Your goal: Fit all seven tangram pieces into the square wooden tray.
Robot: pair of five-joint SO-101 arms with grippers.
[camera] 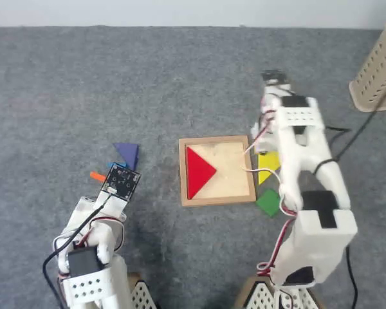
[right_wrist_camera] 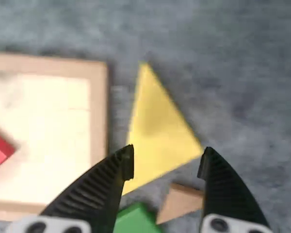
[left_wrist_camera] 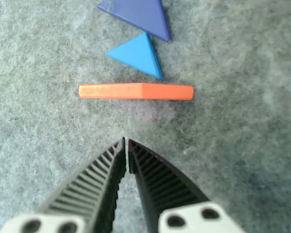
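Soft, even, fairly bright light lies over the matte grey tabletop (camera: 64, 77). Shadows are faint and short: a thin one hugs the orange piece (left_wrist_camera: 136, 91), and a darker band lies between the wooden tray (right_wrist_camera: 99, 97) and the yellow triangle (right_wrist_camera: 157, 136).

A: Where is the tray (camera: 213, 140)?
B: In the middle of the table (camera: 64, 84); a big triangle (camera: 198, 171) lies in it, against its left wall.
A: What is on its right?
B: A second triangle (right_wrist_camera: 157, 131) just beside the right wall; a little square (camera: 268, 201) nearer the arms, by the tray's corner.
A: And on the left?
B: Three pieces, well apart from the tray; a wide triangle (left_wrist_camera: 138, 14) farthest back, a small triangle (left_wrist_camera: 137, 54) next, a long piece (left_wrist_camera: 136, 91) in front.
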